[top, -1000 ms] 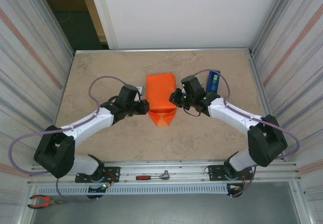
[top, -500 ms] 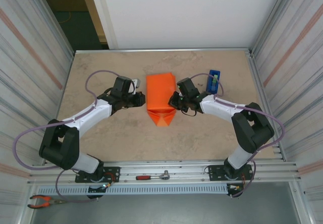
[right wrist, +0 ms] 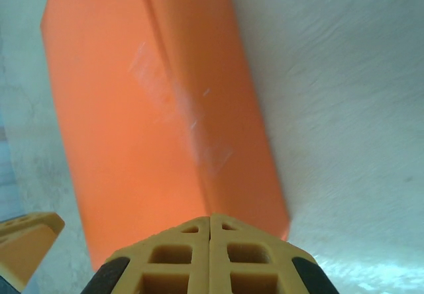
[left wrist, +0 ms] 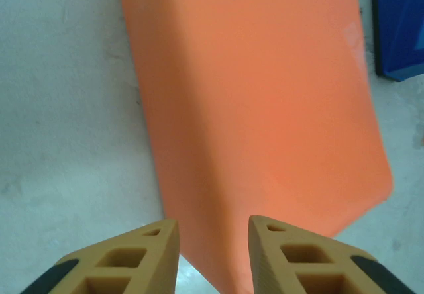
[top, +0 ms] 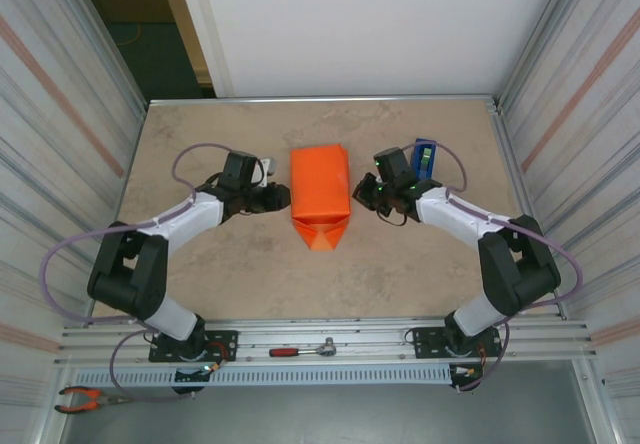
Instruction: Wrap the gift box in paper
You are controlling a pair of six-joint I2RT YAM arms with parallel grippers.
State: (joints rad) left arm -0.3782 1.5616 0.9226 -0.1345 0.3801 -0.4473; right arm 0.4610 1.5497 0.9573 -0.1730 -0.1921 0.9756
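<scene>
A: Gift box, a bright orange paper-skinned block (top: 320,179), sits mid-desk (top: 200,274) between both arms. Its triangular orange paper flap (top: 320,234) lies flat at the near end.

B: Left gripper (left wrist: 213,254) released, right gripper (right wrist: 210,254) clenched empty. Lift that flap flush and press the crease.

On my left wrist feed the gift box (left wrist: 258,108) runs off the top edge, and a blue object (left wrist: 399,26) is clipped at the right corner, possibly the one half hidden behind the right arm (top: 455,219) from above. A small white item (top: 268,165) beside the left arm (top: 190,214) is too small for me to tell.
</scene>
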